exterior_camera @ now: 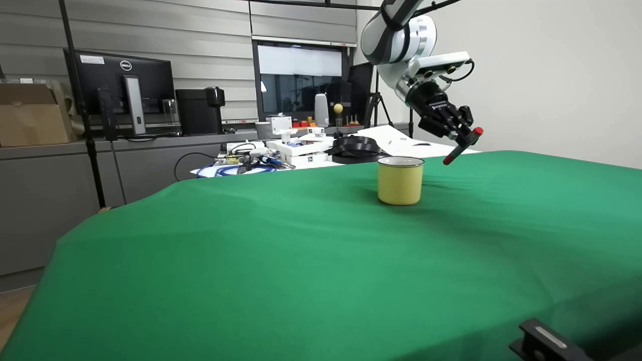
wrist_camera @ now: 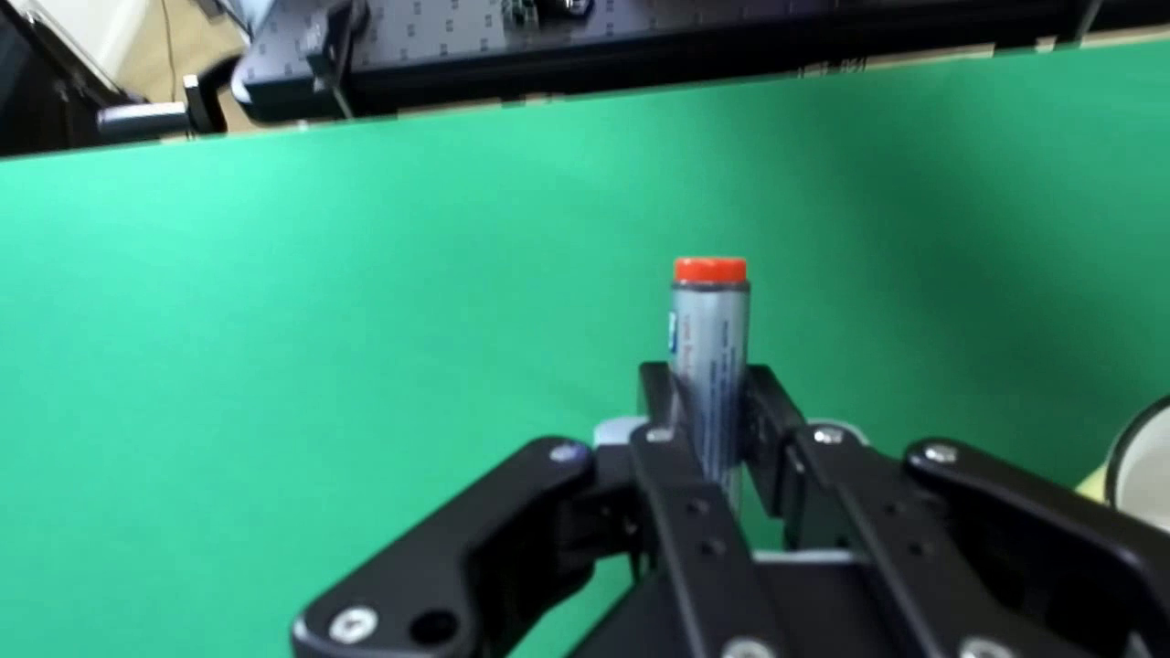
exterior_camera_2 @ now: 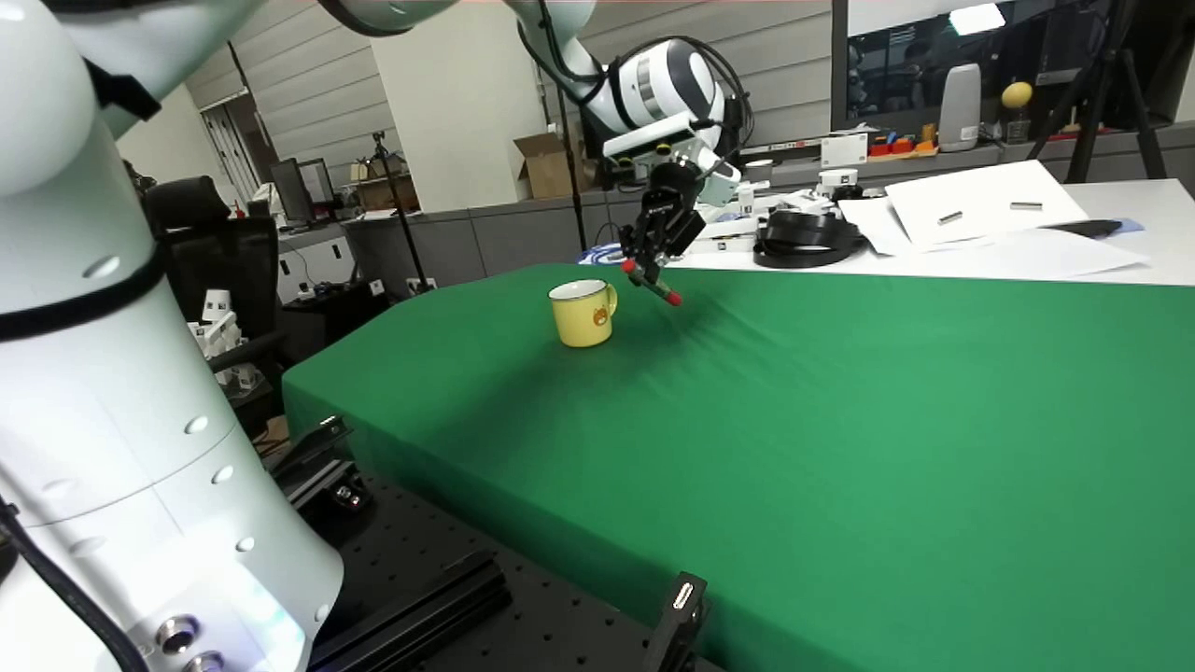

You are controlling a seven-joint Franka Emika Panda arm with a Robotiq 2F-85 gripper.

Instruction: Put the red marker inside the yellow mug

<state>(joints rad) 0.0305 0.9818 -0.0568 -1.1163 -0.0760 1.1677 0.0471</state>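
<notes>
The red marker [exterior_camera: 454, 154] has red ends and a greyish barrel with print in the wrist view [wrist_camera: 711, 338]. My gripper [wrist_camera: 708, 402] is shut on its barrel, and the marker hangs tilted above the green cloth. The gripper shows in both exterior views [exterior_camera: 465, 136] [exterior_camera_2: 646, 271], and so does the marker [exterior_camera_2: 669, 296]. The yellow mug [exterior_camera: 399, 183] stands upright on the cloth, beside and below the held marker. It has a handle and a small animal print in an exterior view [exterior_camera_2: 582, 315]. Only part of its rim shows at the right edge of the wrist view [wrist_camera: 1150, 475].
A green cloth [exterior_camera_2: 840, 448] covers the table. Behind it is a white table [exterior_camera_2: 1139, 210] with papers, a black coil [exterior_camera_2: 808, 238] and white parts. The robot's base [exterior_camera_2: 168, 420] and a black perforated plate [exterior_camera_2: 411, 560] lie along the table's edge.
</notes>
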